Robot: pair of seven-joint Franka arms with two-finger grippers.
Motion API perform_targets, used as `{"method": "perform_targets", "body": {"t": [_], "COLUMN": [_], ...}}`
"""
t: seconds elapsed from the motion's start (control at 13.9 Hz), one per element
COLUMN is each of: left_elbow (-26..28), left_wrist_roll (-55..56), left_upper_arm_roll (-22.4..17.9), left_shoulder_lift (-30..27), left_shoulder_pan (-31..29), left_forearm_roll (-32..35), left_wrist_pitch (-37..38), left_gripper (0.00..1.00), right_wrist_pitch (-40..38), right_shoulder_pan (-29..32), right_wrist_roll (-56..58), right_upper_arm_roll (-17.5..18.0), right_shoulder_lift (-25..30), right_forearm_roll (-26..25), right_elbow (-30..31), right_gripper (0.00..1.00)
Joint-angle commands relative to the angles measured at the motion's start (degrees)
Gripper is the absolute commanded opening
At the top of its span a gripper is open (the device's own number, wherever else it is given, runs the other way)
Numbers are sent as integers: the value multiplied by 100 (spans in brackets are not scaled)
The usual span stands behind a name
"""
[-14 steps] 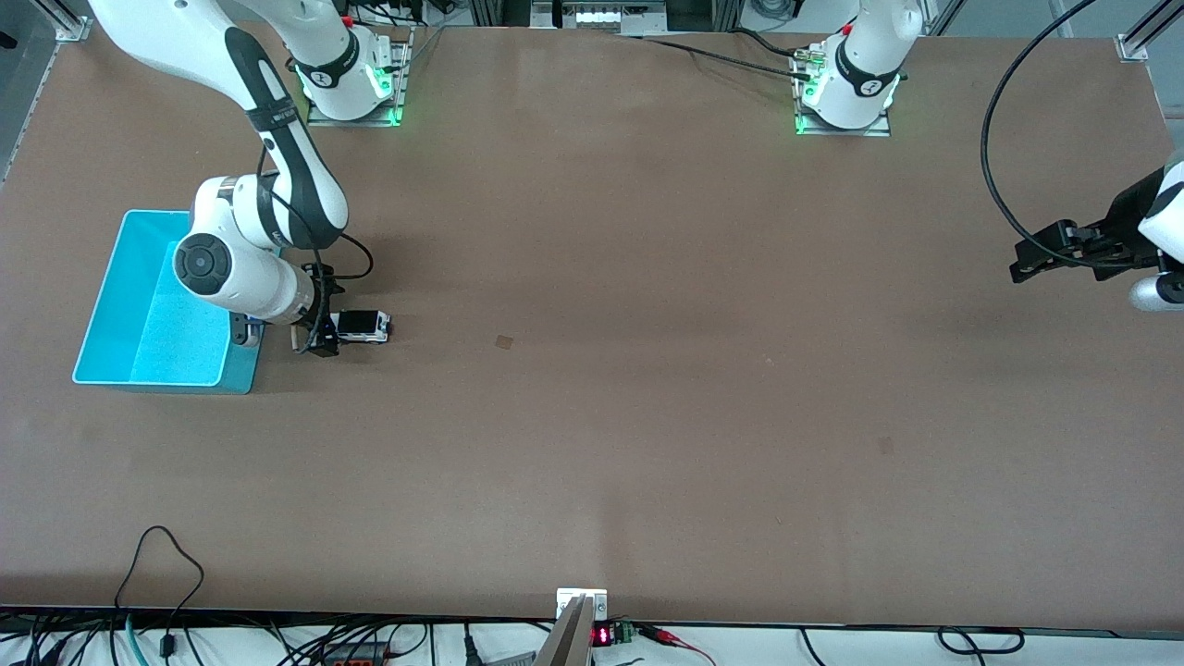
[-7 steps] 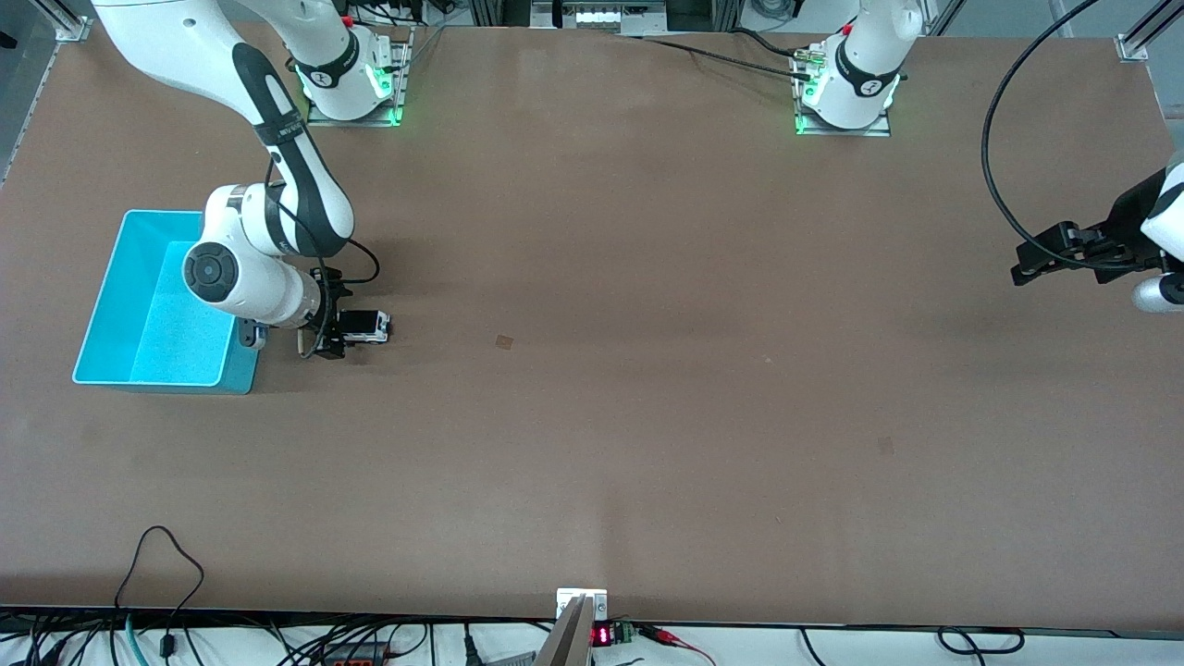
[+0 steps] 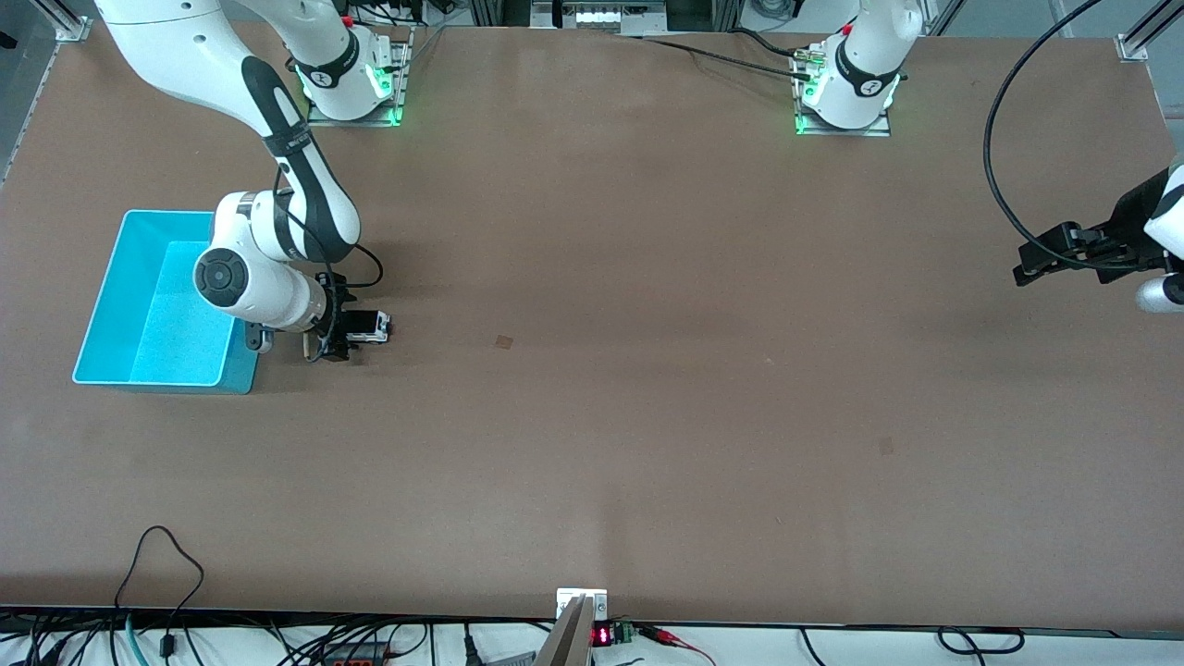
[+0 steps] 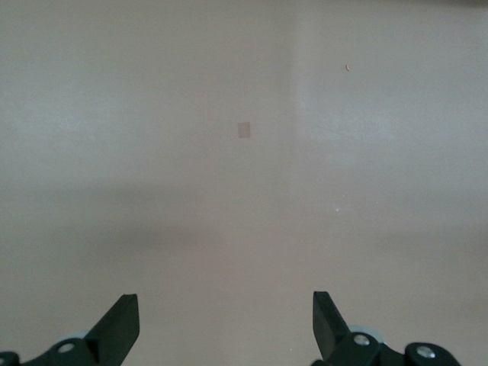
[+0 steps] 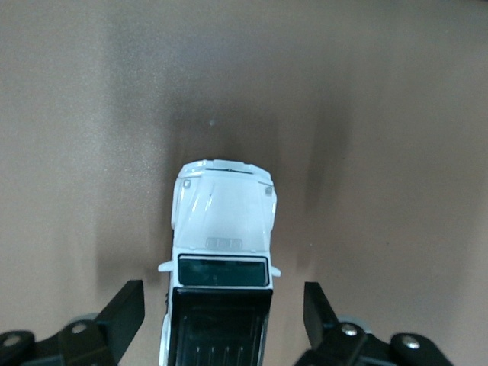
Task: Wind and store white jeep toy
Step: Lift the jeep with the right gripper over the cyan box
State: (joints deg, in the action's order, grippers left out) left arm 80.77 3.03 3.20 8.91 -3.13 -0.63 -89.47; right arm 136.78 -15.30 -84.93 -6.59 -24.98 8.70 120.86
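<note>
The white jeep toy [image 3: 372,326] [image 5: 223,229] stands on its wheels on the brown table, beside the turquoise bin [image 3: 153,328]. My right gripper [image 3: 337,335] [image 5: 223,299] is low at the table and open. Its two fingers straddle the jeep's black rear roof, with a gap showing on each side. The white bonnet points away from the gripper, toward the left arm's end of the table. My left gripper [image 3: 1025,264] [image 4: 225,314] hangs open over the table's edge at the left arm's end, with only bare table under it.
The bin lies at the right arm's end of the table, partly hidden by the right arm's wrist. A small dark patch [image 3: 504,342] marks the table near the middle. Cables [image 3: 162,555] run along the table edge nearest the front camera.
The right gripper has come down a little, so its fingers now flank the jeep's rear. The jeep and the left arm have stayed put.
</note>
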Motion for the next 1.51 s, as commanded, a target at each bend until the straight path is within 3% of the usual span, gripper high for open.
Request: {"method": "perform_targets", "body": {"t": [0.0,0.14,0.36,0.65,0.79,1.23,1.44], "left_elbow": [44,44,79,70,70,79,105], "left_wrist_roll": [-74,-74,-74,-74,-74,-74,-74], "left_upper_arm_roll": [-3,-3,-12,-12,-3,6,6], "left_shoulder_lift": [-56,-56,-56,-65,-65,-65,-65], "left_shoulder_pan": [-47,-47,-47,-47,-47,-47,-47], "left_forearm_roll": [-148,-148,-148,-148,-157,-157,-157], "left_wrist_pitch": [-44,-44,-44,-44,-44,-44,-96], "left_gripper": [100,100,100,100,100,100,100], "right_wrist_pitch": [-2,-11,-11,-37,-413,-1776,-2102], "right_shoulder_pan": [-26,-43,-35,-43,-26,588,835], "right_wrist_roll": [283,520,530,757,1125,3188,4306], "right_upper_arm_roll": [18,35,35,35,35,27,27], "right_shoulder_lift": [-7,-16,-51,1,237,1274,1661], "right_forearm_roll": [35,35,35,35,26,-96,-561], "right_elbow": [-36,-36,-53,-71,-88,-370,-361], "right_gripper": [44,17,1,0,0,0,0]}}
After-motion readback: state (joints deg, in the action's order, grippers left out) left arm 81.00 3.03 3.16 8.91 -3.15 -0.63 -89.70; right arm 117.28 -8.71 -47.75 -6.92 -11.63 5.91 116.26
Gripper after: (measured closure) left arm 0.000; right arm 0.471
